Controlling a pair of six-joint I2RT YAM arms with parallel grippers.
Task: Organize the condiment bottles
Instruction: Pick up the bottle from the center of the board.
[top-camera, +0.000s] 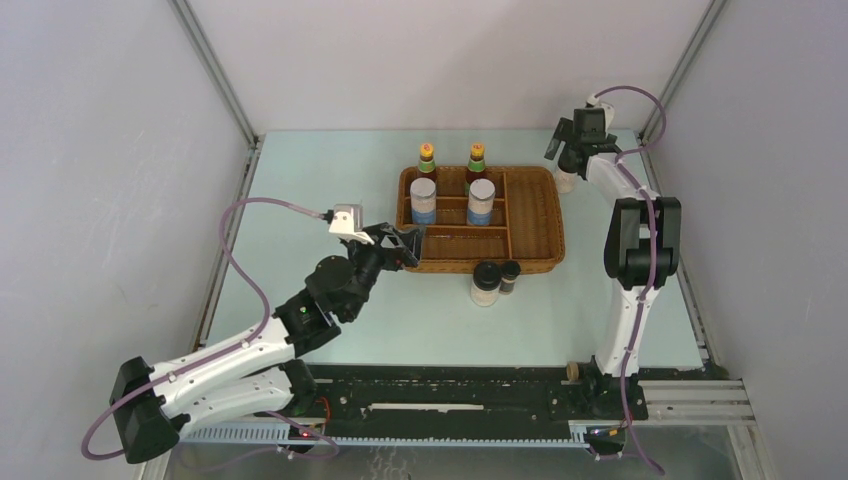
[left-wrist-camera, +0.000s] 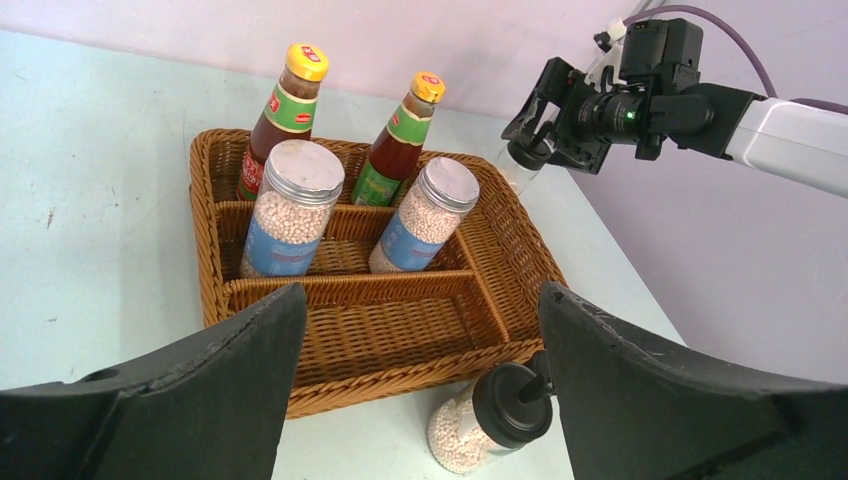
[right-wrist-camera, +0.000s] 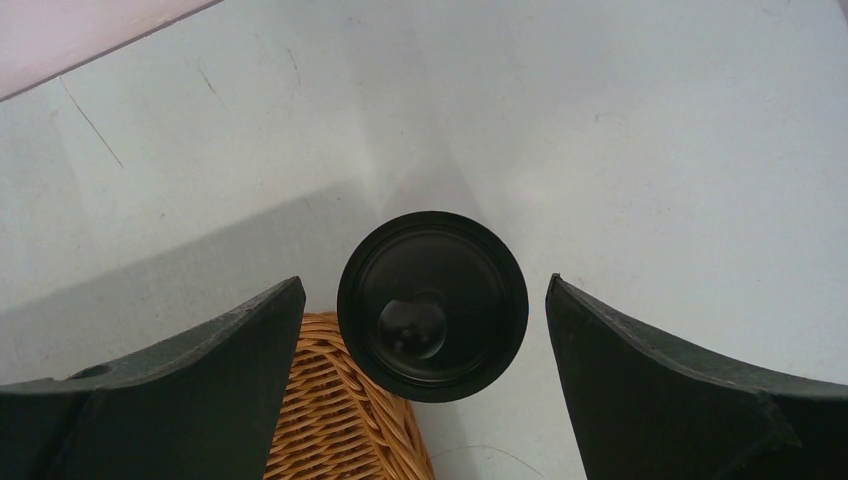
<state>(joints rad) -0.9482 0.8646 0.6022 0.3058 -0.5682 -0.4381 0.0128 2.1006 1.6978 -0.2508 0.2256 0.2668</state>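
Note:
In the wicker tray, two dark sauce bottles with yellow caps stand in the back compartments, with two silver-topped shakers just in front of them. A white black-capped bottle and a tiny dark bottle stand on the table at the tray's front edge. My left gripper hovers open at the tray's front left corner, holding nothing. My right gripper is open above a second black-capped bottle by the tray's back right corner, with a finger on either side of the cap and not touching it.
The front and right compartments of the tray hold nothing. White enclosure walls close in the table's left, back and right. In the left wrist view, the near black-capped bottle stands just left of my right finger.

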